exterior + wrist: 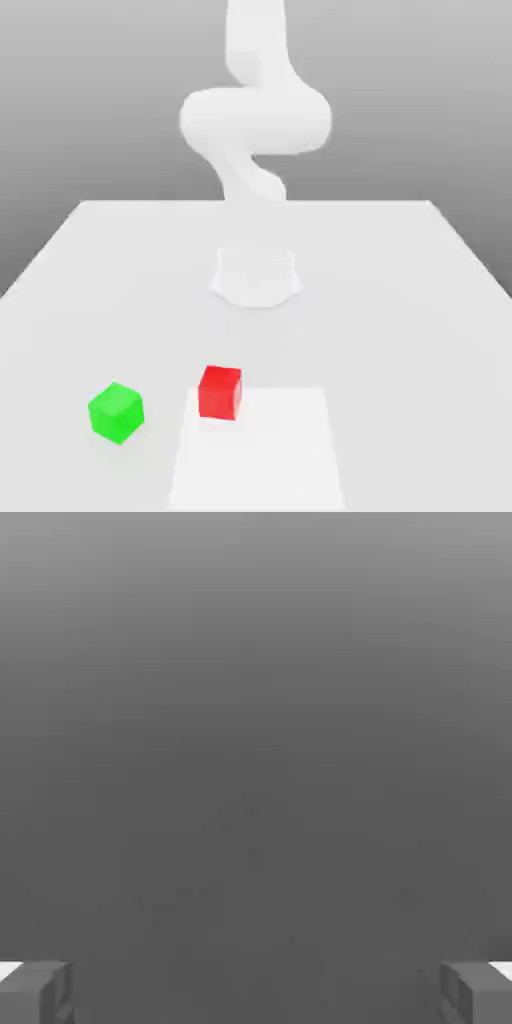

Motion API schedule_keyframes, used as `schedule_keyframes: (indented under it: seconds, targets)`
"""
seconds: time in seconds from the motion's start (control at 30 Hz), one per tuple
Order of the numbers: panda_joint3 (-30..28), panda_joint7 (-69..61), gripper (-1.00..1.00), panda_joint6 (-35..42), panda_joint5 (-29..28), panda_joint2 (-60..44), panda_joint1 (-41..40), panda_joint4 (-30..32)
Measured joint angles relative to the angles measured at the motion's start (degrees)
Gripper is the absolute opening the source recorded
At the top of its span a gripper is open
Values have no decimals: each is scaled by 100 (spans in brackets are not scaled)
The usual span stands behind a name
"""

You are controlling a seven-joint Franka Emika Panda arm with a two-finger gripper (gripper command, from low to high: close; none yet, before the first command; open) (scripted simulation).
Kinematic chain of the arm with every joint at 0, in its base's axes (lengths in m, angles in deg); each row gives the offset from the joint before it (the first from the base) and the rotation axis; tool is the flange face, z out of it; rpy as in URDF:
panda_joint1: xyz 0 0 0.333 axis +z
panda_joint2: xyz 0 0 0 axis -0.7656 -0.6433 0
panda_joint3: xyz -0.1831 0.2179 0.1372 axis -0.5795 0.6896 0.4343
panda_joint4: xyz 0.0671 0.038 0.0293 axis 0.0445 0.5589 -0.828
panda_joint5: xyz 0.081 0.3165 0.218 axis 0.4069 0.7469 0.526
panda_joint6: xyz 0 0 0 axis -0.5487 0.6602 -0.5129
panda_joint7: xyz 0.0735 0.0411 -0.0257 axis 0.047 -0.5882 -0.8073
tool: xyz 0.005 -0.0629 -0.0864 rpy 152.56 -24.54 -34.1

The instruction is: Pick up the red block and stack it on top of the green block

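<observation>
The red block [220,392] sits on the white table [400,300] near its front edge. The green block [116,411] rests a short way off, toward the exterior view's left and slightly nearer the front. The two cubes are apart and nothing lies on either. In the hand view my gripper [256,992] is open, its grey fingertips [35,992] far apart with nothing between them and a plain grey backdrop behind. Neither block lies between the fingers.
The white arm rises from its round base [256,275] at the table's middle and bends overhead [255,115]. A brighter white rectangular patch [258,455] lies at the front, its corner behind the red block.
</observation>
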Motion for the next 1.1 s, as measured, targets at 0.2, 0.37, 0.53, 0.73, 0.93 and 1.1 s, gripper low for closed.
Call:
schedule_keyframes:
  seconds: [0.2, 0.37, 0.53, 0.73, 0.93, 1.1]
  targets:
    - [-78, 85, 0, -816, -68, -1086, -153, 1007]
    - [-170, 148, 0, -1504, -112, -2009, -274, 1860]
    - [-281, 180, 0, -2302, -109, -3107, -400, 2795]
    - [-212, 5, 0, -3605, 157, -4749, -504, 2985]
    - [-91, -56, -100, -4064, 241, -5289, -602, 2914]
    - [-95, -19, -100, -3935, 191, -5136, -610, 2937]
